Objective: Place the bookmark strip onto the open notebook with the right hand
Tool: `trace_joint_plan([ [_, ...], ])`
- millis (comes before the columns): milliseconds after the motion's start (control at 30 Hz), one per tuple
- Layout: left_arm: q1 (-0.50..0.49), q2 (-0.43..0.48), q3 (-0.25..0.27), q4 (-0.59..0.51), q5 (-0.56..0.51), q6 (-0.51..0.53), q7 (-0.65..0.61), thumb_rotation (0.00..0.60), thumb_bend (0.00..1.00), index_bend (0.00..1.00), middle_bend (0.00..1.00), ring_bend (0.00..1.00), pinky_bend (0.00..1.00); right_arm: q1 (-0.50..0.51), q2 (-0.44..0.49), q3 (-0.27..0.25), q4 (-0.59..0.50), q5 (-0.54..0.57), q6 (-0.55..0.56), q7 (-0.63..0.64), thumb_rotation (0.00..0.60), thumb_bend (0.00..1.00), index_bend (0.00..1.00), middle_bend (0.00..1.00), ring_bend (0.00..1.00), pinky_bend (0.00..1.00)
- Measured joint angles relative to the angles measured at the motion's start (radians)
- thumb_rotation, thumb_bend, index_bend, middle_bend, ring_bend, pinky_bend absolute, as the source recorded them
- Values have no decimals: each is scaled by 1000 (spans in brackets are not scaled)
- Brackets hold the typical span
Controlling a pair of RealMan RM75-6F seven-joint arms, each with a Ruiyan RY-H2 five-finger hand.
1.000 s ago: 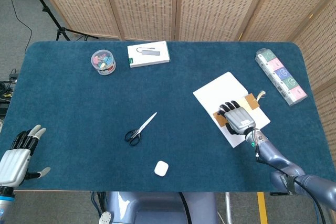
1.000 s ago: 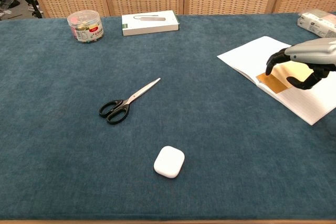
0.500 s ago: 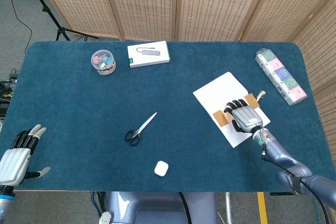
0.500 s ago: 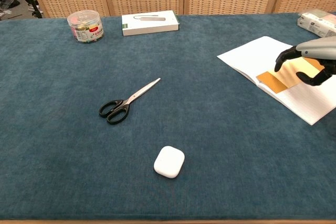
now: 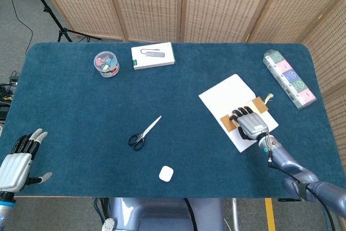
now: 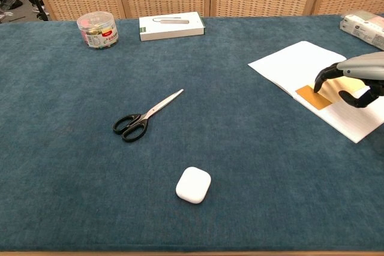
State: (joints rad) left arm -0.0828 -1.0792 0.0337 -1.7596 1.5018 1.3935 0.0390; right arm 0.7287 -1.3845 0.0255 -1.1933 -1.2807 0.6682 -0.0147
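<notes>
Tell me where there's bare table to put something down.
Bare cloth lies between the scissors and the notebook, and left of the scissors toward the left hand. It is crowded at the notebook, where the right hand covers the bookmark strip.

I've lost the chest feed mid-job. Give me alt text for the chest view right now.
The right hand presses with curled fingers on the brown bookmark strip, which lies on the open notebook at the right of the blue table. Scissors and a white case lie mid-table; a clip jar and white box sit at the far edge.
</notes>
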Motion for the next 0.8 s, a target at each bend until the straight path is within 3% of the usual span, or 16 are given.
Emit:
trace_joint_plan([
  [800,1,1,3,1,6,2,-7,600,0,0,0,0,0,-33,-14,4,3,30,13,-33,600,749,222,122,18,35],
])
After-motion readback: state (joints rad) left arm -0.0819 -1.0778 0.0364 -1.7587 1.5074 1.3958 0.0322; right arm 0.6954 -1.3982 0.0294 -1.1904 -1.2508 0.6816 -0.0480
